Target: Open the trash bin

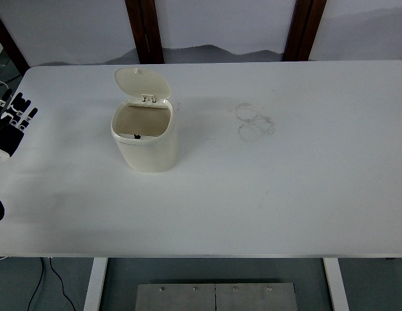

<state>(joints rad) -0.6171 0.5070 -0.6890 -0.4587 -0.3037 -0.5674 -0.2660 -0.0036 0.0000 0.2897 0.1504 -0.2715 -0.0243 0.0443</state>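
Black and white, the left hand sits at the far left edge of the worktop, with its fingers straight, loosely spread and pointing away from the robot, gripping nothing. A dark rounded part of the same arm shows lower down at the left border.

Well to the right of that hand, with a bare strip of white surface between them, stands the trash bin. It is cream-coloured, upright and on the left half of the worktop, nearer the far edge than the near one. Its lid is swung up and back on the hinge at the rim's far side, so the mouth is uncovered and the brownish inside shows. The hand and the bin do not touch.

Right of the bin, faint grey ring marks stain the surface near the middle. Beyond them the whole right half lies bare out to the right edge, and a wide band along the near edge is bare too. Behind the far edge, 2 dark wooden posts stand against a pale wall.
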